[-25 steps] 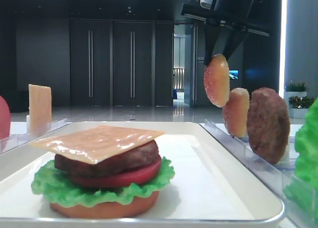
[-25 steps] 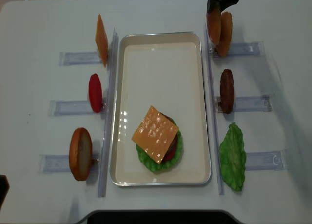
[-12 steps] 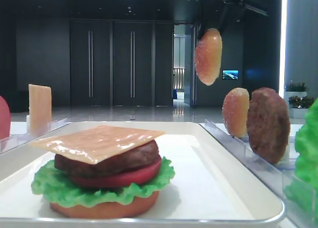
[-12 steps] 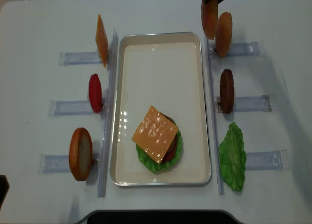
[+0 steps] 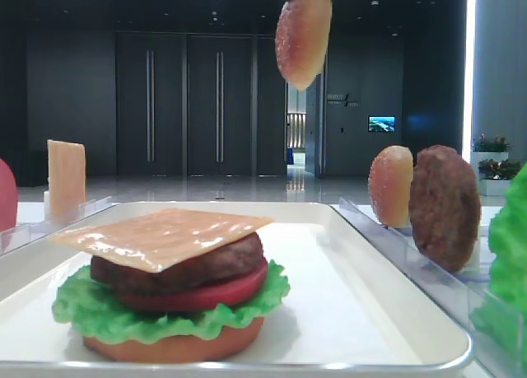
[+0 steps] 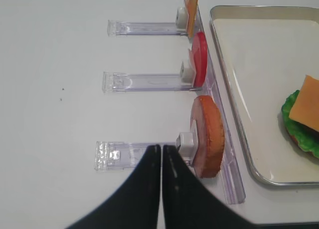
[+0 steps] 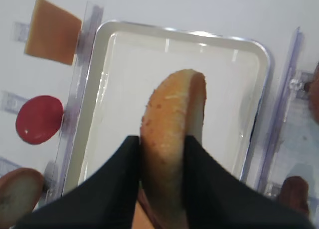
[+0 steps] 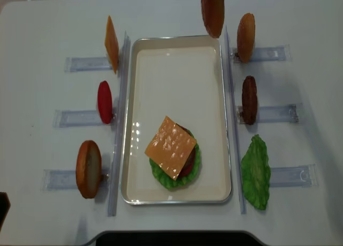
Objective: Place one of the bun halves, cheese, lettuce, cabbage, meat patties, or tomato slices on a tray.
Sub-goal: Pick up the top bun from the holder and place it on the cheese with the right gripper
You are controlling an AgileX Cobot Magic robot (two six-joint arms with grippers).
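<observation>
White bench [image 8: 48,26] fills my top view, and the big tray [image 8: 177,69] sits in the middle of it. Dark doors show behind the tray in the low view.

On the tray, toward its near end, I see a stacked burger [image 8: 174,157]: a flat bun at the bottom, green lettuce [image 5: 82,312], a red tomato slice [image 5: 206,296], a brown patty [image 5: 189,267], and a square of cheese [image 8: 170,147] on top.

My right fingers [image 7: 162,189] are squeezed shut on a top bun [image 7: 172,139]. They pinch it on both flat sides, and it stands on its edge. The bun hangs in the air above the far right corner of the tray, not touching it.

Right of the tray, clear racks hold another bun half [image 8: 246,37] at the far end, a meat patty [image 8: 249,99] in the middle, and a lettuce leaf [image 8: 255,172] at the near end. All three stand on edge.

Left of the tray, the racks hold a cheese slice [image 8: 111,43] at the far end, a tomato slice [image 8: 104,102] in the middle, and a flat bun [image 8: 88,168] at the near end.

My left fingers [image 6: 161,154] are closed together with nothing in them. They sit over the bench left of the tray, just beside the flat bun's rack [image 6: 137,154].
</observation>
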